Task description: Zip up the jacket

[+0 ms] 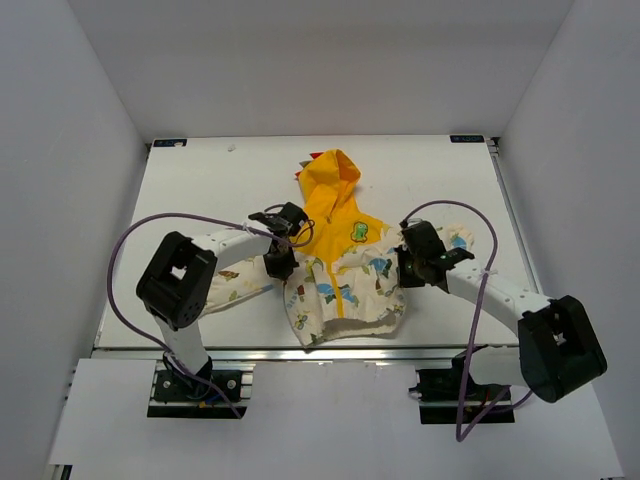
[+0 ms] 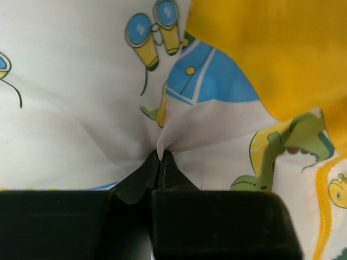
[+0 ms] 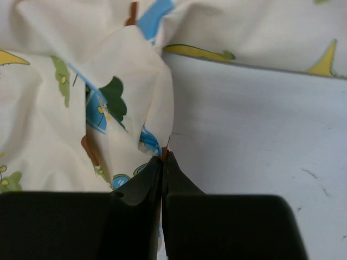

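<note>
The jacket (image 1: 340, 270) lies face up in the middle of the table, its yellow hood (image 1: 330, 180) pointing away and a yellow zipper strip (image 1: 337, 292) running down the cream dinosaur-print front. My left gripper (image 1: 279, 265) sits at the jacket's left side by the sleeve. In the left wrist view the left gripper (image 2: 161, 155) is shut on a pinched fold of the jacket's cream fabric (image 2: 108, 97). My right gripper (image 1: 403, 268) is at the jacket's right side. In the right wrist view the right gripper (image 3: 164, 156) is shut on the edge of a printed fold of the jacket (image 3: 130, 81).
The white table (image 1: 200, 190) is boxed in by white walls at the back and both sides. Purple cables loop from each arm, one on the left (image 1: 125, 250) and one on the right (image 1: 485, 225). Bare table surface (image 3: 255, 124) lies right of the right gripper.
</note>
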You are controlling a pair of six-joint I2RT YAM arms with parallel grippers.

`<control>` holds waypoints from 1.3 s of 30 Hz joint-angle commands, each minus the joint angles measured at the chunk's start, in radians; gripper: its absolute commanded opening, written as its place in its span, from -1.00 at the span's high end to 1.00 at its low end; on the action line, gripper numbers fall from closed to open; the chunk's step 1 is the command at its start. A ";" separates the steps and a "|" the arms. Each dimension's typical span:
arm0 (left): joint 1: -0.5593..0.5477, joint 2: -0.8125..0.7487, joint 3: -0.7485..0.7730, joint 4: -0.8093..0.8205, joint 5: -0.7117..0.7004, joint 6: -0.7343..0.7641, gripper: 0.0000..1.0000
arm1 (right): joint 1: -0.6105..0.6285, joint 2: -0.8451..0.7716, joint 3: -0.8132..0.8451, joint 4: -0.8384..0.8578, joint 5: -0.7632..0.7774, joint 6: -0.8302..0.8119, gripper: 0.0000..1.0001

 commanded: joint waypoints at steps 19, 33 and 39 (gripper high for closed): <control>0.172 0.005 0.148 0.050 0.132 0.304 0.02 | -0.201 -0.004 0.052 0.239 -0.136 -0.165 0.15; 0.173 -0.558 0.116 -0.176 -0.008 0.186 -0.96 | -0.201 -0.518 0.129 0.021 -0.196 -0.050 -0.79; 0.173 -0.736 0.110 -0.262 -0.122 0.137 -0.96 | -0.201 -0.584 0.137 -0.026 -0.089 -0.005 -0.79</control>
